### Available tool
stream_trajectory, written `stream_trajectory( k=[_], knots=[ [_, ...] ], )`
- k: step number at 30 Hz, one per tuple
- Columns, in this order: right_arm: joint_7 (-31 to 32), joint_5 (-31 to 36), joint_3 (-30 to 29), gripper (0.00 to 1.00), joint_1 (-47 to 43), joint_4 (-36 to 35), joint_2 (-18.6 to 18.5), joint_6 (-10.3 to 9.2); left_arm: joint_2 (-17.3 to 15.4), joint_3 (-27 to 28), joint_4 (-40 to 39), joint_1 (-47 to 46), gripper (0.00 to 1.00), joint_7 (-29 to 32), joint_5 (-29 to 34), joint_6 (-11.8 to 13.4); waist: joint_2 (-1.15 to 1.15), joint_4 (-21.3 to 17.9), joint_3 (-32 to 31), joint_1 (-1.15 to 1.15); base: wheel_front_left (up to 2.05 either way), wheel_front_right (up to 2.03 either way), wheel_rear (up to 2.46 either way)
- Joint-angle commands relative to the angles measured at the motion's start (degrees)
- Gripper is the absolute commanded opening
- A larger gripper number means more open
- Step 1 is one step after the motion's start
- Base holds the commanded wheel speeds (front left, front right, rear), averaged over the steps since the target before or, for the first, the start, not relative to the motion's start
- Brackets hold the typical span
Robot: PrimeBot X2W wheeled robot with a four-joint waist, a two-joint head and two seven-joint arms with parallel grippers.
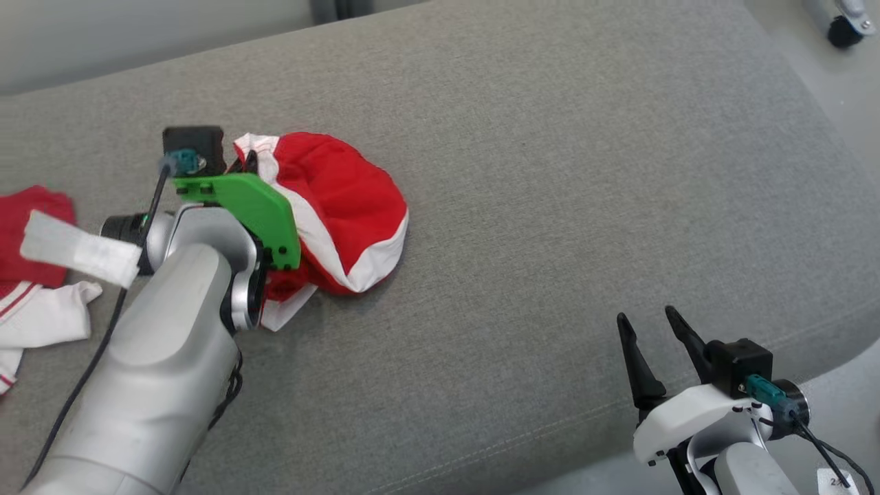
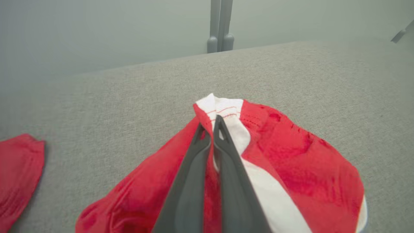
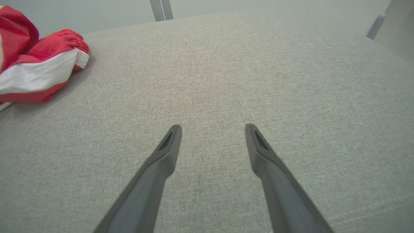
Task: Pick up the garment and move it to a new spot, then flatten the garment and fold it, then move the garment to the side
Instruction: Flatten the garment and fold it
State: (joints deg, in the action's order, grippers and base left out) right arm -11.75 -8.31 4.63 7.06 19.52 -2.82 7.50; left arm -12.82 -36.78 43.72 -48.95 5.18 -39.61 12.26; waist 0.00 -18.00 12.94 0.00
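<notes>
Head view: a crumpled red garment (image 1: 344, 206) with broad white bands is lying left of centre on a grey woven cushion (image 1: 550, 172). The left gripper (image 1: 246, 163), partly hidden behind a green wrist plate (image 1: 254, 206), is reaching into the garment's far left edge. The right gripper (image 1: 646, 315) is hanging over the cushion's near right corner, well apart from the cloth, its jaws spread and holding nothing. Another pile of red and white clothing (image 1: 34, 234) is lying at the far left, near the left arm.

Left wrist view: the jaws are pressed together, pinching a raised fold where a white stitched band (image 2: 233, 113) is meeting red cloth. The fabric is looking thin, smooth and slightly perforated, like sportswear mesh. The bite is looking narrow. On a lift, the slick cloth could slip free, or one layer could rise while the rest is dragging in a bunch. A swing to the left could bring it onto the other clothing.

Right wrist view: the two long dark fingers (image 3: 168, 145) are pointing across bare, coarse-woven cushion. The garment is showing at the upper left, with a gathered elastic hem (image 3: 79, 48). That hem may be resisting flattening later.
</notes>
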Motion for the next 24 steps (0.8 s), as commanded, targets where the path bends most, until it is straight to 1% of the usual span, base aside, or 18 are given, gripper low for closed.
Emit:
stream_trajectory(
  k=[1, 4, 8, 13, 17, 21, 24],
  knots=[
    [0.3, 0.6, -0.5, 1.00, -0.9, -0.5, -0.2, -0.02, -1.0, 0.2, -1.5, 2.6, 0.00, -1.0, -0.1, 0.8, 0.00, 4.2, -2.9, 0.00, 0.00, 0.00, 0.00],
    [1.1, 1.0, -1.1, 1.00, -1.5, -1.3, -0.2, -0.02, -3.1, 1.0, -5.6, 8.5, 0.00, -2.6, -0.7, 3.1, 0.00, 6.5, -4.5, 0.00, 0.00, 0.00, 0.00],
    [2.1, 1.6, -1.3, 1.00, -2.4, -2.2, -0.1, -0.02, -4.9, 2.1, -11.5, 15.3, 0.00, -3.9, -1.8, 5.8, 0.00, 9.0, -6.2, 0.00, 0.00, 0.00, 0.00],
    [3.2, 2.0, -1.6, 1.00, -3.6, -3.4, -0.1, -0.02, -6.5, 2.8, -18.4, 21.9, 0.00, -4.6, -2.2, 8.9, 0.00, 11.2, -7.8, 0.00, 0.00, 0.00, 0.00],
    [4.0, 2.3, -1.5, 1.00, -4.3, -4.3, -0.1, -0.02, -7.9, 2.8, -23.3, 26.2, 0.00, -4.6, -1.9, 11.5, 0.00, 12.2, -8.8, 0.00, 0.00, 0.00, 0.00],
    [4.6, 2.6, -1.5, 1.00, -5.1, -5.0, -0.1, -0.02, -8.1, 2.5, -26.3, 30.5, 0.00, -5.2, -2.2, 13.6, 0.00, 12.6, -9.5, 0.00, 0.00, 0.00, 0.00],
    [5.1, 2.9, -1.6, 1.00, -5.6, -5.5, -0.1, -0.02, -7.4, 2.4, -27.4, 33.3, 0.00, -5.9, -2.7, 14.5, 0.00, 12.9, -9.9, 0.00, 0.00, 0.00, 0.00]
  ],
)
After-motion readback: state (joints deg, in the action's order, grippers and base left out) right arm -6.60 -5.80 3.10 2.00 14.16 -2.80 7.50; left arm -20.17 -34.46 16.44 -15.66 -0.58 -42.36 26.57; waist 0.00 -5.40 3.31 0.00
